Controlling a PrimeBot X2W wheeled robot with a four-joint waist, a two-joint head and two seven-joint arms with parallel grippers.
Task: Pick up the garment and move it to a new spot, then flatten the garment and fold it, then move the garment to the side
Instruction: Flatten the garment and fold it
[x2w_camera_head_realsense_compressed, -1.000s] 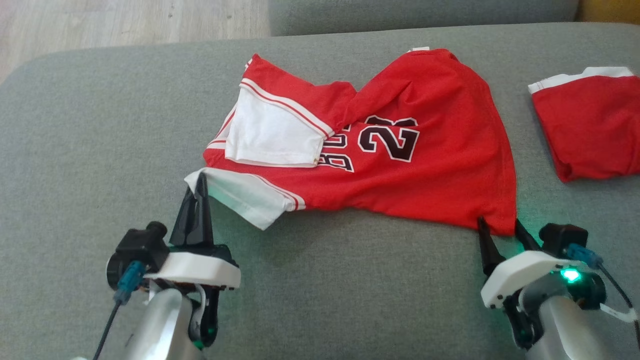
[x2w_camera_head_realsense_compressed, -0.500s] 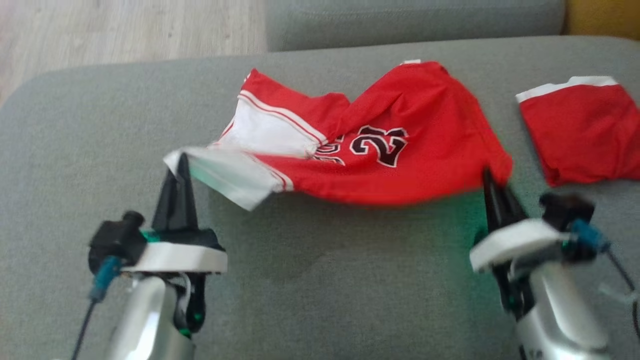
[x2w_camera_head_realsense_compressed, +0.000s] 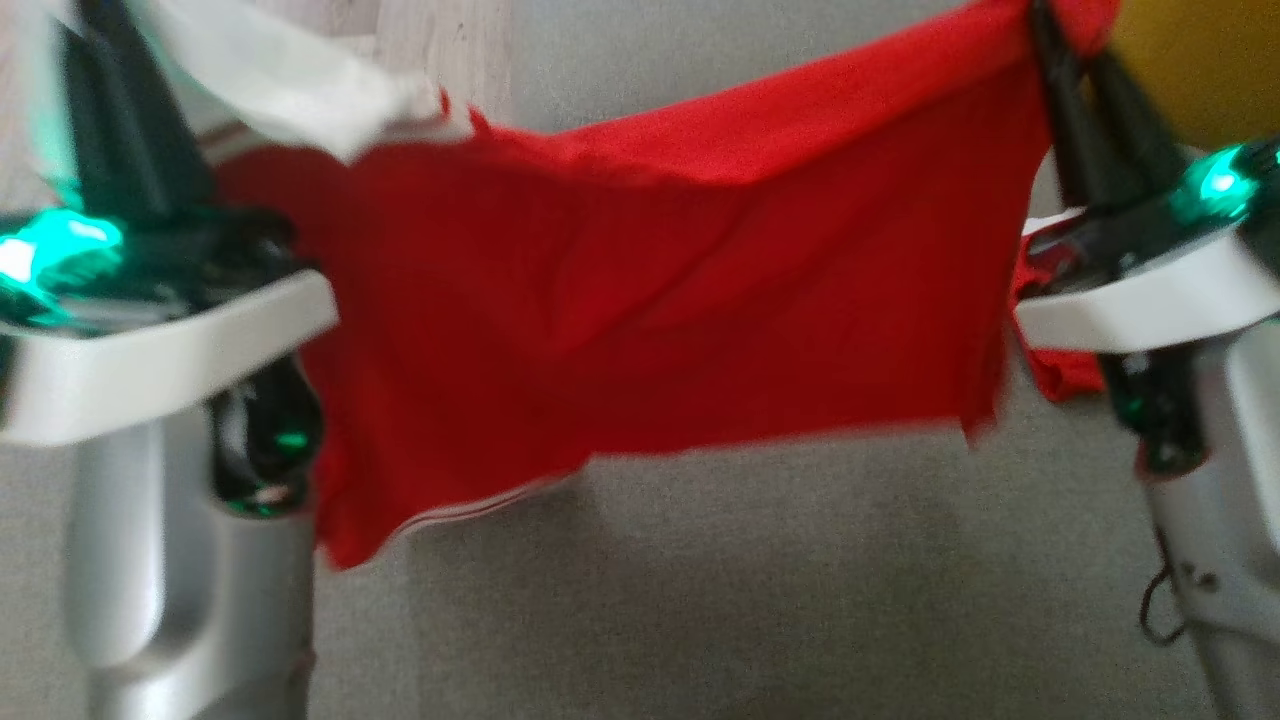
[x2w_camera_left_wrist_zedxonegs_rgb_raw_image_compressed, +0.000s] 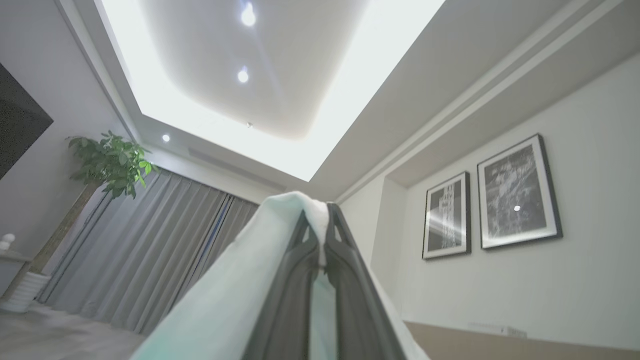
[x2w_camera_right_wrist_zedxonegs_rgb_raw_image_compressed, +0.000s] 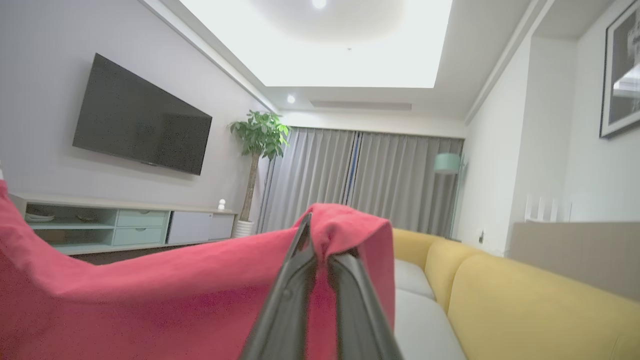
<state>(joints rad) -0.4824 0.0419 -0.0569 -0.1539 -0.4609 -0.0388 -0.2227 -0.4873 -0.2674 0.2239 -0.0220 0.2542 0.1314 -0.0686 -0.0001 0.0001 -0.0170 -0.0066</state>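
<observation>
Both arms are up and the jersey (x2w_camera_head_realsense_compressed: 650, 280) is hanging in the air between them, its long axis running left to right across the head view. The left gripper (x2w_camera_head_realsense_compressed: 110, 60) is pinching the white end. In its wrist view the two fingers are pressed together on a fold of pale cloth. The right gripper (x2w_camera_head_realsense_compressed: 1050, 35) is clamping the red corner at the far right, with fabric bunched over its fingertips.

The top edge is sagging a little in the middle. The lower hem is hanging over the grey cushion (x2w_camera_head_realsense_compressed: 700, 600), dipping lowest at the left, where thin white stripes are showing. The grey fabric is running wide beneath and to the near side of the hem.

The face turned to the head camera is plain red and blurred — nothing on it is reading as lettering.

Just beside the right gripper another red cloth (x2w_camera_head_realsense_compressed: 1060, 375) is peeking out. Further right, a yellow sofa (x2w_camera_right_wrist_zedxonegs_rgb_raw_image_compressed: 525, 310) is showing.
</observation>
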